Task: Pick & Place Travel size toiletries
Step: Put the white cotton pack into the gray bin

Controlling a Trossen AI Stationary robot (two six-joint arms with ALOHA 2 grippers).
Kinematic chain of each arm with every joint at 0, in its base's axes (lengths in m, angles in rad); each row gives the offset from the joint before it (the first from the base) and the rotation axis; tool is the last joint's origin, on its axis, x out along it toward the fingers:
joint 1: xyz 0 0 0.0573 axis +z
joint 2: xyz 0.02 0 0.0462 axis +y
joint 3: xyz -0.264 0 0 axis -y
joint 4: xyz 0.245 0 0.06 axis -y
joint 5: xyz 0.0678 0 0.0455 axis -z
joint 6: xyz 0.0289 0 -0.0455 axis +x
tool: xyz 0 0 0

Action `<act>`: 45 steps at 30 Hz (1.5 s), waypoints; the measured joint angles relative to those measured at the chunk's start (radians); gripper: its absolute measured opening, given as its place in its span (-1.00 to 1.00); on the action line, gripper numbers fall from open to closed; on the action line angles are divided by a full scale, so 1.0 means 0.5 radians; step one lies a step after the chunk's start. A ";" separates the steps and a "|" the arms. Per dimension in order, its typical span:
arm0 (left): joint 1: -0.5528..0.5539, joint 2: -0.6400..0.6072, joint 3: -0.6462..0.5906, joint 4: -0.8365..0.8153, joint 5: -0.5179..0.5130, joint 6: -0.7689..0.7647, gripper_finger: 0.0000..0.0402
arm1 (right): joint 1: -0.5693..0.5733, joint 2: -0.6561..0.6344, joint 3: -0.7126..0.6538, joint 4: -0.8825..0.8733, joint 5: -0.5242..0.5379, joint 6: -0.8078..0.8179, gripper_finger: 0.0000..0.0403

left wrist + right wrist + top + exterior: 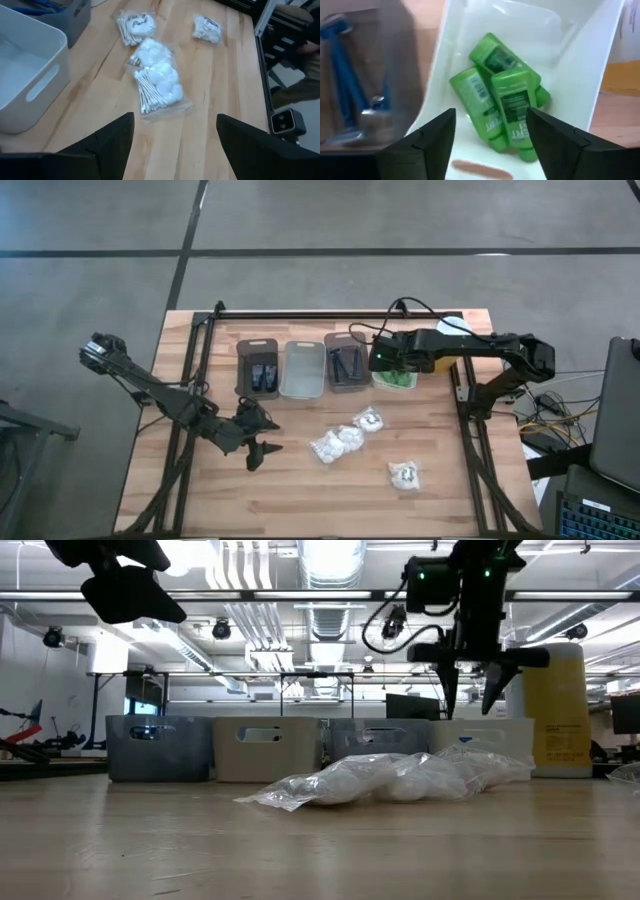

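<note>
Both right end effector [490, 137] fingers hang spread above green bottles [501, 107].

I work in a robotics lab or workshop: beyond my right hand [470, 690] run exposed ceiling ducts [330, 610] and strip lights. My wooden worktop [300, 470] stands on bare concrete floor [90, 290], with cables [545, 415] trailing beside it.

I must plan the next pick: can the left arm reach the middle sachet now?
Probably yes: the left gripper is open beside the middle sachet, with only bare table between them.
</note>
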 joint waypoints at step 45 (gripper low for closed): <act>0.091 0.337 -0.024 0.499 0.396 -0.186 0.43 | 2.448 0.002 -0.211 0.229 -0.198 1.879 0.18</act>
